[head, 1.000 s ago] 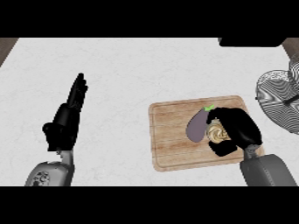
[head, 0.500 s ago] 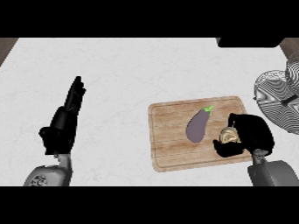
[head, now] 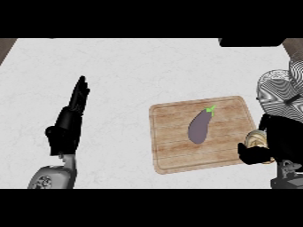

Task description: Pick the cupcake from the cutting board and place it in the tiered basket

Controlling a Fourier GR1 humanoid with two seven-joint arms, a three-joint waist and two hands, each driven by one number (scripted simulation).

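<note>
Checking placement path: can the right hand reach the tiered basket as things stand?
Probably yes. The right hand, curled round the cupcake, sits at the right edge of the cutting board; the tiered basket is just beyond, nothing between.

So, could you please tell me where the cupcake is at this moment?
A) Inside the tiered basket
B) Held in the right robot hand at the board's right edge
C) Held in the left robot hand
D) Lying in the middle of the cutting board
B: the right robot hand curls round the cupcake at the right edge of the cutting board, short of the tiered basket; only the eggplant lies on the board.
</note>
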